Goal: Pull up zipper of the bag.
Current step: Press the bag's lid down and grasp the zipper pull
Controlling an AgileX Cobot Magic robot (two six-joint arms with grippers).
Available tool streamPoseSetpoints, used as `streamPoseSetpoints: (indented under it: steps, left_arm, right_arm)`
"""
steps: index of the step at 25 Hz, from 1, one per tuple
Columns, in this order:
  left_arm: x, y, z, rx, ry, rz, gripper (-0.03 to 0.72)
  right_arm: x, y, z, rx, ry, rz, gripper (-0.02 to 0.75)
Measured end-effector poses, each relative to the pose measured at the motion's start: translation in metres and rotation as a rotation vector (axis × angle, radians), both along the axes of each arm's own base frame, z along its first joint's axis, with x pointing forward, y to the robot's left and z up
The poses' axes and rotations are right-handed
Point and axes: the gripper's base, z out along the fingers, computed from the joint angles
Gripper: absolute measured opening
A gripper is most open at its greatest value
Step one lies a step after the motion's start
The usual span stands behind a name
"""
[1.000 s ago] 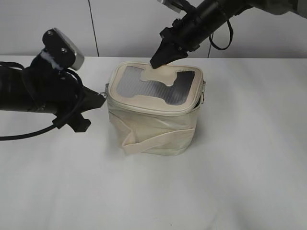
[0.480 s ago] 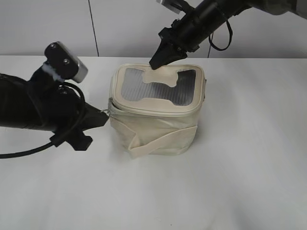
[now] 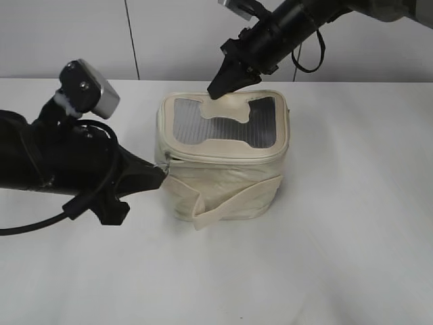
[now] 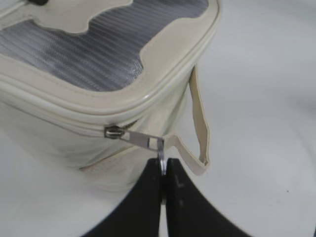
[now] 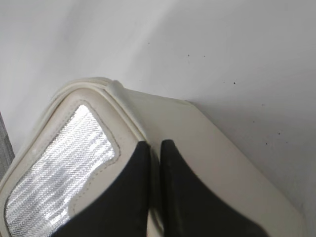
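Observation:
The cream bag (image 3: 223,179) stands in the middle of the white table, its grey ribbed windows facing up. Its zipper (image 3: 226,158) runs round the top rim. My left gripper (image 3: 162,175) is at the bag's front left corner. In the left wrist view it (image 4: 163,167) is shut on the silver ring pull (image 4: 160,152), which is linked to the slider (image 4: 112,132) on the zipper track. My right gripper (image 3: 215,90) is at the back rim of the top. In the right wrist view it (image 5: 154,148) is shut on the bag's top rim (image 5: 118,96).
The wide cream strap (image 3: 230,202) hangs loose across the bag's front and loops out beside the pull (image 4: 200,123). The white table (image 3: 338,237) stretches around the bag, with a pale wall behind it.
My left gripper has moved forward and to the right along the bag's rim, taking the ring pull and slider with it. The bag has turned slightly and its strap has shifted right. The right gripper has stayed put.

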Motion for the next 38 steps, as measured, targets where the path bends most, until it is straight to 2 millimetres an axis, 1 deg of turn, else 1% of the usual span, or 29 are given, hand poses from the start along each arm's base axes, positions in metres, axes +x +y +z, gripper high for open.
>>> streamPoseSetpoints:
  steps: [6,10,16,20,27,28,29,30,32,33,34,35,37,38]
  left_arm:
    - [-0.002,-0.007,-0.01,-0.042,0.083,-0.052,-0.008]
    - [-0.003,-0.015,-0.012,-0.052,0.082,-0.075,-0.008]
    - [0.0,-0.052,-0.005,-0.048,0.029,-0.157,-0.008]
    - [0.004,-0.067,-0.005,-0.047,0.019,-0.186,-0.008]
    - [0.004,-0.068,-0.008,-0.038,0.079,-0.157,-0.003]
    - [0.004,-0.068,-0.007,-0.039,0.093,-0.155,0.012]
    - [0.002,-0.068,-0.007,-0.035,0.112,-0.159,0.044]
    - [-0.001,-0.067,-0.005,-0.029,0.129,-0.17,0.094]
    - [-0.007,-0.063,0.003,-0.014,0.154,-0.186,0.209]
    - [-0.01,-0.059,0.01,-0.007,0.155,-0.187,0.27]
    - [-0.012,-0.054,0.016,-0.002,0.156,-0.18,0.312]
    - [-0.012,-0.048,0.022,0.004,0.155,-0.166,0.342]
    - [-0.009,-0.032,0.038,-0.016,0.131,-0.116,0.366]
    - [-0.003,-0.023,0.045,-0.03,0.115,-0.075,0.366]
  right_arm:
    - [0.0,0.0,0.0,0.002,0.008,-0.004,0.039]
    - [0.0,0.0,0.0,0.003,0.011,-0.004,0.039]
    - [-0.001,0.0,0.0,0.003,0.012,-0.003,0.039]
    - [-0.001,0.0,0.0,0.001,0.013,-0.004,0.039]
    - [-0.001,0.0,0.0,0.001,0.013,-0.004,0.039]
    - [-0.001,0.0,0.0,0.001,0.014,-0.004,0.039]
    - [-0.001,0.0,0.0,0.001,0.014,-0.004,0.043]
    - [0.0,0.0,0.0,0.001,0.015,-0.006,0.067]
    - [0.001,-0.005,0.002,0.003,0.014,-0.018,0.16]
    - [0.002,-0.01,0.006,0.0,0.007,-0.028,0.226]
    - [0.004,-0.016,0.009,-0.004,0.0,-0.043,0.282]
    - [0.006,-0.026,0.016,-0.003,-0.011,-0.064,0.312]
    - [0.01,-0.046,0.033,0.003,-0.031,-0.117,0.337]
    - [0.011,-0.058,0.042,0.009,-0.042,-0.148,0.337]
